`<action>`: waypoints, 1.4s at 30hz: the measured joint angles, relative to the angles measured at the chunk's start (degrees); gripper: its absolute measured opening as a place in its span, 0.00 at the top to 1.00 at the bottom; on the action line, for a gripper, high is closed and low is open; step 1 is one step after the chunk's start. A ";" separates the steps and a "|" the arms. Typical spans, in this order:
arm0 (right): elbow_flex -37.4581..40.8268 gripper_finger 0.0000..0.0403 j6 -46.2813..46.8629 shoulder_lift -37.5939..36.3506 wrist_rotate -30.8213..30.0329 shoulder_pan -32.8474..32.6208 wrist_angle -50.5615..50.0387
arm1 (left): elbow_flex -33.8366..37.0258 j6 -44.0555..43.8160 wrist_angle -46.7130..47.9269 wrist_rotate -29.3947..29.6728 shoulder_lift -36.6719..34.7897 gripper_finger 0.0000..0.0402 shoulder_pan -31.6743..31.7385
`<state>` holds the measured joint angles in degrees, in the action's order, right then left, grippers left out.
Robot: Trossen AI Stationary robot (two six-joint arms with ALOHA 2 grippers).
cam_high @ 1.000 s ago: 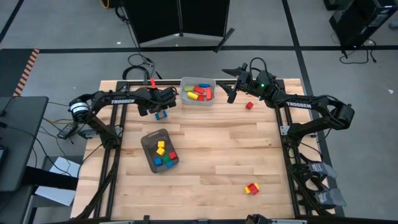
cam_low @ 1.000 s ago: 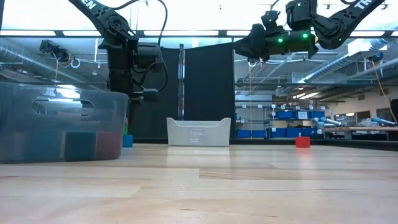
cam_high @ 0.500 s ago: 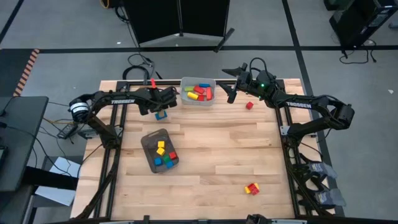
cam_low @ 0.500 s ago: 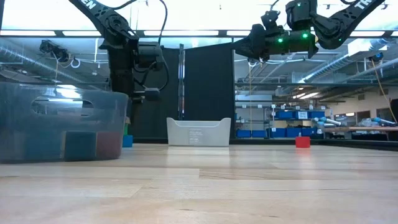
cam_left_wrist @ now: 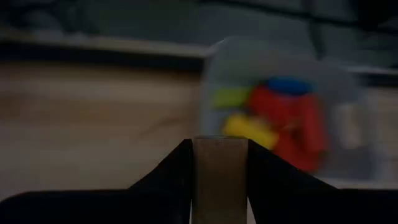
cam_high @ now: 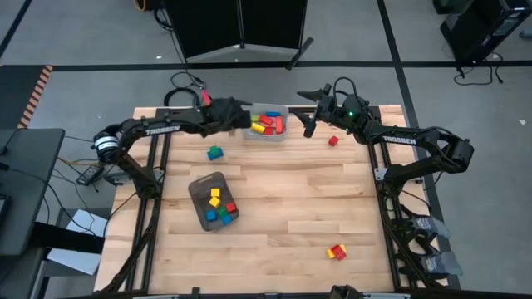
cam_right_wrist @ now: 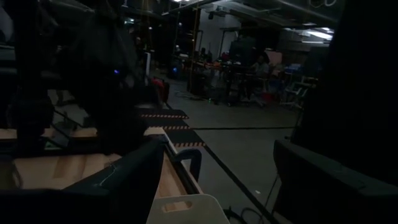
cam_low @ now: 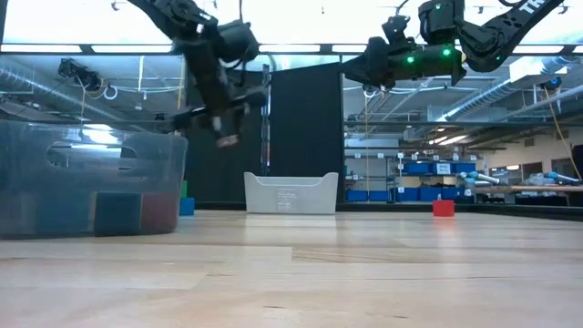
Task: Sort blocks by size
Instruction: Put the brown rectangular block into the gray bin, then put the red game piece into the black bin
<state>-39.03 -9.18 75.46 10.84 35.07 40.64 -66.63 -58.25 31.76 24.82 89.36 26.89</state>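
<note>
You get the high view straight down on the whole table, both arms in frame. The low view sits at table-top height, looking level across the boards into the room; both show the light bin (at twelve o'clock from above). Your left wrist view looks closely into that bin; the right wrist view faces the room.

Robotics lab: shelving of blue bins (exposed ceiling ducts).
</note>
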 joint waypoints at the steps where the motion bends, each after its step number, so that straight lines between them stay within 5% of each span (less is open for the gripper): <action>1: 0.00 0.21 -0.03 0.00 -0.59 0.00 0.00 | -0.83 1.80 -2.17 -0.31 0.77 0.70 0.04; 14: -0.04 0.21 -0.71 -1.89 -2.26 -3.33 -8.97 | -18.69 21.99 -10.68 -5.54 20.63 0.69 3.46; 20: -0.04 0.21 -3.99 -4.91 -4.04 -9.97 -20.26 | -21.35 28.20 -10.57 -6.98 22.36 0.52 3.50; 25: -0.04 0.21 -6.16 -9.04 -16.50 -18.20 -30.52 | -21.37 32.66 -10.43 -8.61 22.45 0.34 3.48; 30: -0.04 0.21 5.94 -14.42 -28.20 -26.98 -46.56 | -21.35 38.27 -10.44 -8.32 20.90 0.21 3.42; 37: -0.02 0.21 31.20 -15.62 -43.97 -39.37 -67.87 | -18.46 44.25 -9.34 -7.66 11.85 0.23 2.56; 42: -0.02 0.21 40.15 -13.46 -49.74 -36.63 -76.12 | -9.11 44.24 -11.99 -8.32 0.20 0.29 2.01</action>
<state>-39.05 30.96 62.00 -38.90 -1.56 -35.47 -75.75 -14.01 19.78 16.49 89.56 28.91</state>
